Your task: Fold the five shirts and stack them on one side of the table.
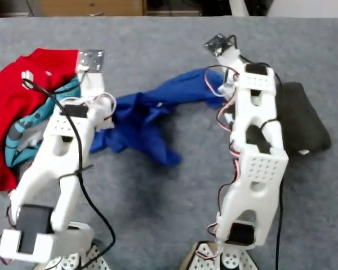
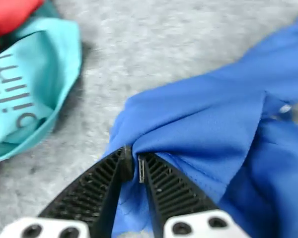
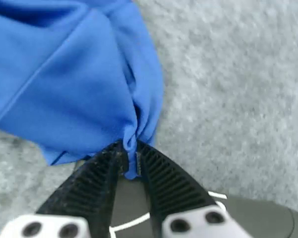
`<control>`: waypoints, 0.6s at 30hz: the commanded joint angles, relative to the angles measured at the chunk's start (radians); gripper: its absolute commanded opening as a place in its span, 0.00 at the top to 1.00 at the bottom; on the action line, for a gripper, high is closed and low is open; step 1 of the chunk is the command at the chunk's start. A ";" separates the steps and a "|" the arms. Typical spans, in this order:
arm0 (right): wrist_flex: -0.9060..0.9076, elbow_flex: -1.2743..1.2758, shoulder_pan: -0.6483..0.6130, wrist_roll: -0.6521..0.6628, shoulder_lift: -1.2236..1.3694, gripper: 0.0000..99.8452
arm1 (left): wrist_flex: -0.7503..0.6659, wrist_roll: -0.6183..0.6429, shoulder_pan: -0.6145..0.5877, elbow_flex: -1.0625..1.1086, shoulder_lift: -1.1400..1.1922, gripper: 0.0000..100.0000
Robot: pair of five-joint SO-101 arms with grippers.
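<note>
The blue shirt lies crumpled near the middle of the grey table, drawn out in a rough band between the two arms, with a loose fold trailing toward the near edge. The left gripper is closed on a bunched edge of the blue shirt at its left end, the ribbed black fingers pinching a fold of cloth between their tips. The right gripper is likewise clamped on a gathered corner of the same shirt at its right end, the fabric hanging in a twist from its tips. Just beside the left arm, on the left side of the table, a teal shirt with dark lettering lies on top of a spread red shirt, both unfolded. On the right side, partly behind the right arm, rests a black garment that looks folded into a compact block, apart from the blue shirt.
</note>
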 commanded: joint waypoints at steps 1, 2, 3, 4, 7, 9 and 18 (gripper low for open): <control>0.002 -0.012 -0.010 0.025 -0.002 1.00 | -0.064 -0.002 -0.068 -0.020 0.059 0.98; 0.002 -0.012 -0.016 0.025 -0.002 1.00 | -0.066 -0.002 -0.078 -0.035 0.082 0.98; 0.002 -0.010 -0.019 0.025 -0.002 1.00 | -0.066 -0.002 -0.091 -0.052 0.105 0.98; 0.002 -0.008 -0.019 0.025 -0.002 1.00 | -0.066 0.000 -0.103 -0.066 0.120 0.96; 0.002 -0.007 -0.028 0.025 -0.002 1.00 | -0.064 0.043 -0.143 -0.097 0.150 0.89; 0.000 -0.008 -0.028 0.025 0.005 1.00 | -0.064 0.080 -0.164 -0.109 0.150 0.84; 0.003 -0.033 -0.028 0.043 0.044 1.00 | 0.227 0.083 -0.184 -0.354 0.148 0.82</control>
